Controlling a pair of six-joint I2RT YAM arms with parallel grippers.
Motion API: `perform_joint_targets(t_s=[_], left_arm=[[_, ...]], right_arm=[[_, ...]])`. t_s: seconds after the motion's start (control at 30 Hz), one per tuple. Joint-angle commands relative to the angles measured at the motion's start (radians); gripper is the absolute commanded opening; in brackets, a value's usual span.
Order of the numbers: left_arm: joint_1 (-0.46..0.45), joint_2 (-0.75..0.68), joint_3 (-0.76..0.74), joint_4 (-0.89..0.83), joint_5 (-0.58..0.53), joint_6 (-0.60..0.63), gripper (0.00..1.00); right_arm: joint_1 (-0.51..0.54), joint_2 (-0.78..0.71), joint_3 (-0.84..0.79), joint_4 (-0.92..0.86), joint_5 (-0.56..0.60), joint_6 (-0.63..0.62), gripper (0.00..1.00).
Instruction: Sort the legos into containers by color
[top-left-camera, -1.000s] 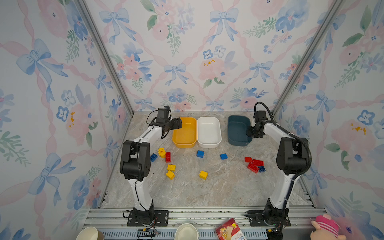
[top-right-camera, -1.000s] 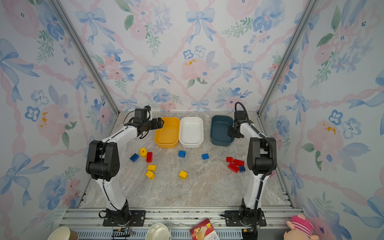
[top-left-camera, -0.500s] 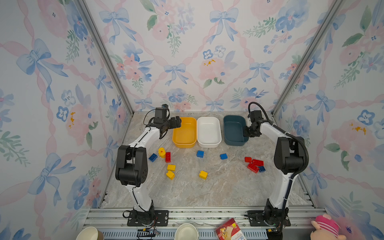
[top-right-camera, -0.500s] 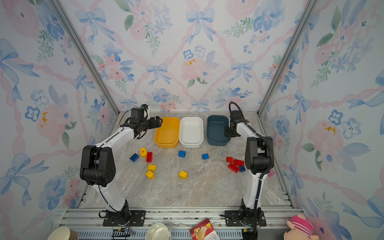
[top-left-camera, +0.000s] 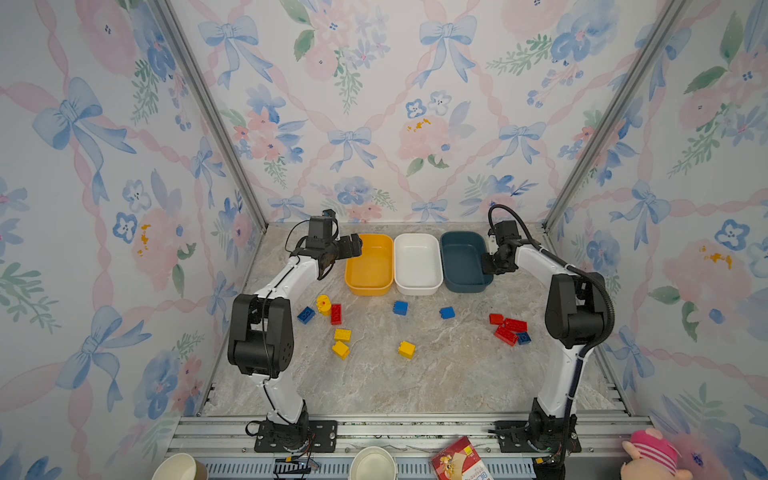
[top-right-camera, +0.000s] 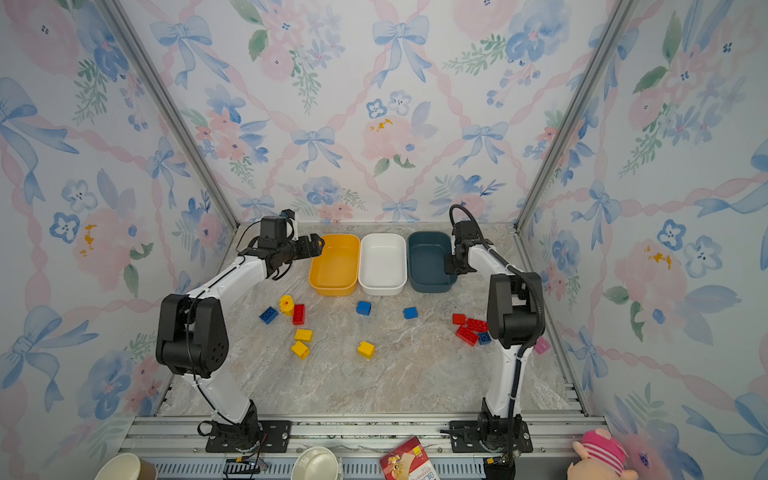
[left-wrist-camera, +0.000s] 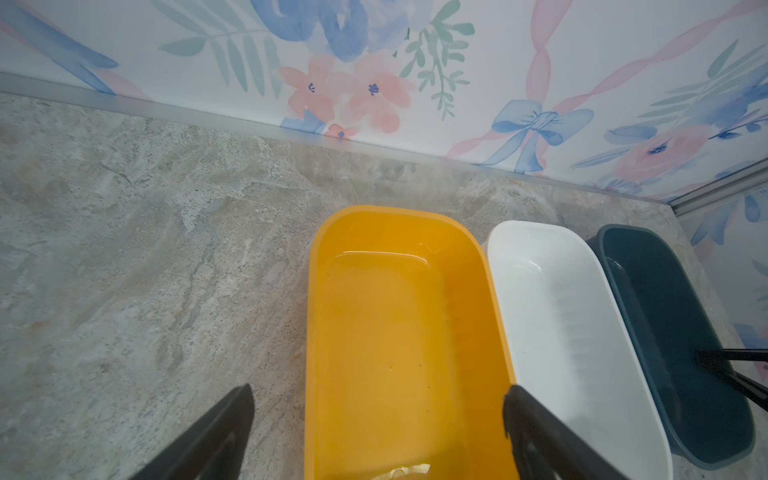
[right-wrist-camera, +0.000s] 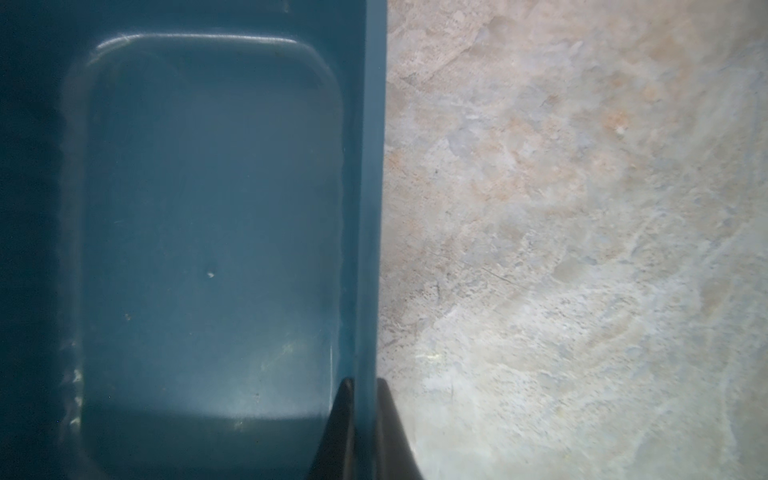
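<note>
Fingers (right-wrist-camera: 341, 415) of your right gripper (right-wrist-camera: 364, 384) pinch the smooth thin wall of the dark teal tub (top-left-camera: 461, 262); your left gripper (left-wrist-camera: 376, 390) hangs spread wide, empty, over the glossy yellow-orange tub (top-left-camera: 370, 266). Nearest you, chunky studded red, blue and yellow legos (top-left-camera: 406, 349) scatter across veined marble-look tabletop (top-left-camera: 415, 386); farther back, the white tub (top-left-camera: 417, 266) sits between those two.

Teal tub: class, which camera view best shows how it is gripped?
Right wrist view: the right gripper clamps the teal tub wall close up. Both top views show it small; left wrist view, from afar.
</note>
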Motion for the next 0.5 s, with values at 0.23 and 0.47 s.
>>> perform_joint_targets(t_s=[0.23, 0.47], left_arm=[[0.006, -0.036, -0.017, 0.006, -0.007, -0.005, 0.97], [0.006, -0.038, -0.018, 0.005, -0.008, -0.005, 0.97]], right_arm=[[0.022, -0.015, -0.035, -0.028, 0.025, -0.032, 0.00], [0.033, -0.025, -0.039, -0.037, 0.018, -0.022, 0.00]])
